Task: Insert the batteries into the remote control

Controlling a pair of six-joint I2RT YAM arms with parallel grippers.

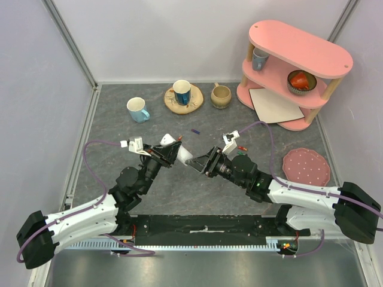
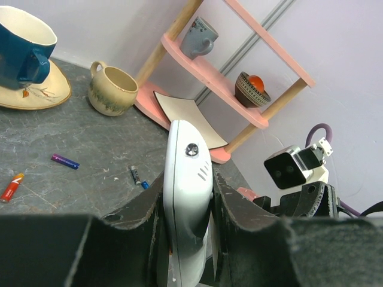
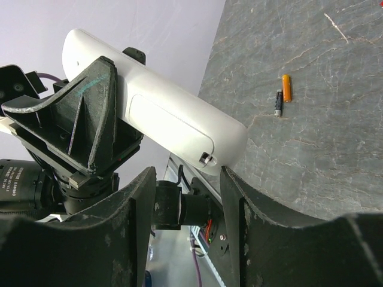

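Observation:
My left gripper (image 2: pixel 187 185) is shut on the remote control (image 2: pixel 188 179), a slim white bar held off the table in the middle of the top view (image 1: pixel 181 151). In the right wrist view the remote control (image 3: pixel 173 119) shows its closed back cover with a small latch at the near end. That end sits just above the gap of my right gripper (image 3: pixel 185 179), which is open and holds nothing. Batteries lie on the table: a purple one (image 2: pixel 64 161), a red one (image 2: pixel 12 186) and a dark grey one (image 2: pixel 136 175). The top view shows the purple battery (image 1: pixel 195 130) beyond both grippers (image 1: pixel 169 150) (image 1: pixel 200 162).
At the back stand a light blue cup (image 1: pixel 138 109), a dark blue cup on a saucer (image 1: pixel 182 92) and a beige mug (image 1: pixel 220 95). A pink shelf (image 1: pixel 299 54) with a cup, a bowl and a white tile stands back right. A pink plate (image 1: pixel 306 166) lies right.

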